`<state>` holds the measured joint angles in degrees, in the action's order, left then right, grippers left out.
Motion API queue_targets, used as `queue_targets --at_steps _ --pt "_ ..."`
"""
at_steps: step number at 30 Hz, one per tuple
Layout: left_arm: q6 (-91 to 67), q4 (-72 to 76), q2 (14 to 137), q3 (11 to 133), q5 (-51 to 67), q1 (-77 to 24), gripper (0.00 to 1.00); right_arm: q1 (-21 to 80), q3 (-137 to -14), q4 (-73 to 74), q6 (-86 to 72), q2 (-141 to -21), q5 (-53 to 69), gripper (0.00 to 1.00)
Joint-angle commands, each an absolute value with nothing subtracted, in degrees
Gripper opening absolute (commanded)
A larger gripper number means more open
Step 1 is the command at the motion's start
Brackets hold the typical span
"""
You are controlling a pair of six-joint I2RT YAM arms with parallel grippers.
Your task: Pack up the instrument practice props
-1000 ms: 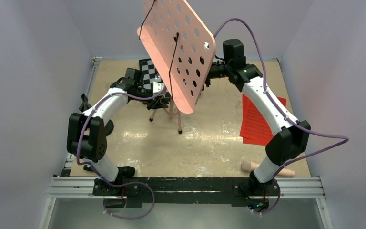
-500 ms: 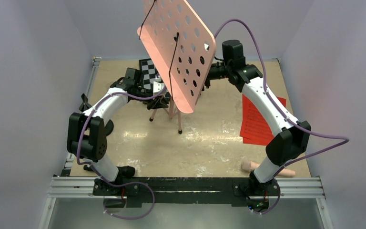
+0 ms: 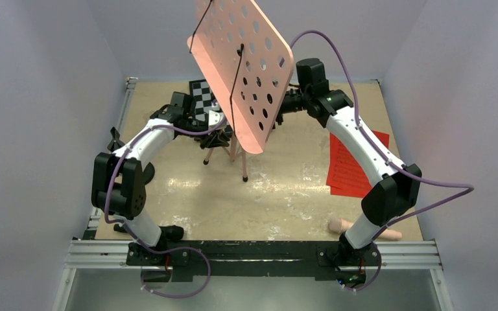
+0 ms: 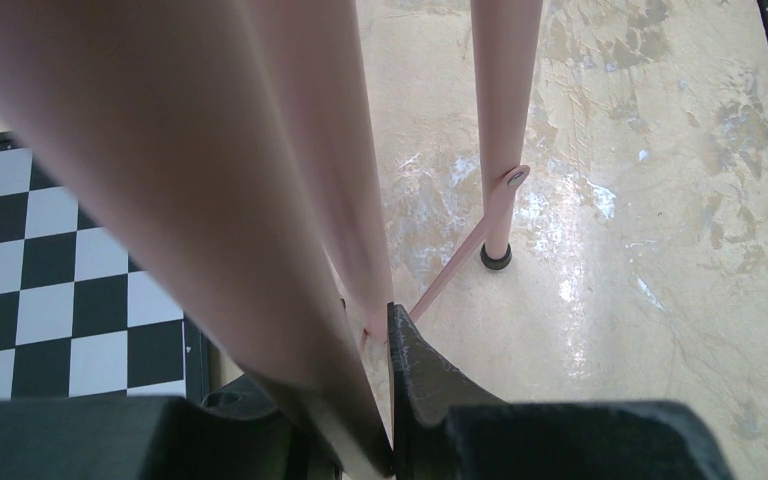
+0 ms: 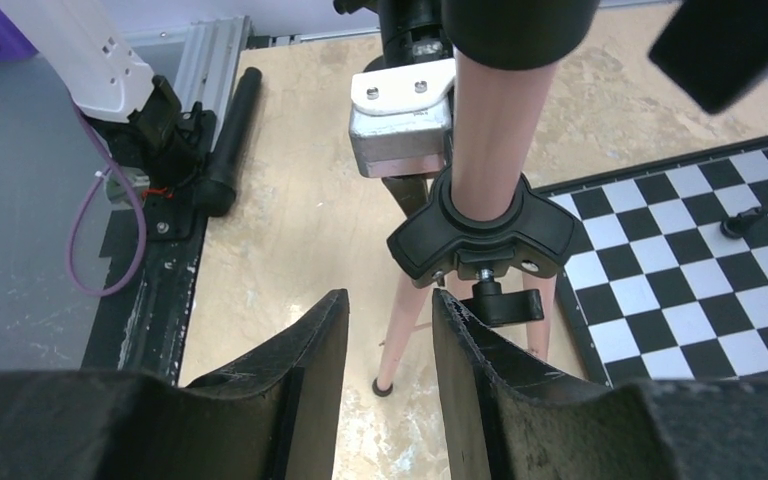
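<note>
A black-and-white chessboard [image 3: 200, 97] lies flat at the far side of the beige, worn table [image 3: 285, 194]. On one white square stands a small dark thing [image 5: 742, 222], maybe a chess piece. A metal rail [image 3: 415, 253] runs along the table's near edge.

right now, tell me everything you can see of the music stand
The stand is pale pink, seemingly painted metal, upright on the table beside the chessboard. Its flat desk, punched with round holes and crossed by thin black wires, sits tilted on top. A black hub with a knob joins thin spread legs with black feet. The left gripper clamps a tube low down; the right gripper is open near the pole, not touching.
</note>
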<state>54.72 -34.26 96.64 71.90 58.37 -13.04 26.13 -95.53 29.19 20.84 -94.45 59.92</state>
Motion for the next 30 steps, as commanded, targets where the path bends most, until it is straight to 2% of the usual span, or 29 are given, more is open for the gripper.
queue_targets --at_steps 1,4,8,12,18,20,21,30 --pt "50.4 -46.7 100.3 70.2 50.7 -12.9 0.00 26.2 -95.6 29.8 20.2 -94.5 57.4 0.42" --pt "50.1 -46.5 100.2 70.1 51.0 -12.9 0.00 26.1 -93.9 29.8 19.4 -94.0 55.6 0.49" --pt "48.5 -45.3 100.1 69.7 51.7 -12.9 0.00 24.7 -90.9 33.4 16.0 -93.4 52.7 0.70" --pt "46.8 -43.6 99.9 68.9 52.1 -12.9 0.00 21.2 -87.0 36.6 14.5 -89.7 51.7 0.78" --pt "44.4 -41.4 99.4 67.8 52.8 -13.0 0.00 17.3 -84.9 42.8 20.1 -78.7 50.6 0.85" --pt "43.9 -40.9 99.1 67.6 52.8 -13.1 0.00 17.1 -85.1 42.4 20.3 -74.4 49.7 0.96" --pt "43.7 -40.9 99.1 67.4 52.7 -13.1 0.00 17.1 -85.4 41.5 19.4 -72.3 49.8 0.99" --pt "37.2 -40.3 99.2 67.3 53.1 -13.3 0.00 17.2 -96.9 35.2 -1.2 -63.5 48.6 0.99"
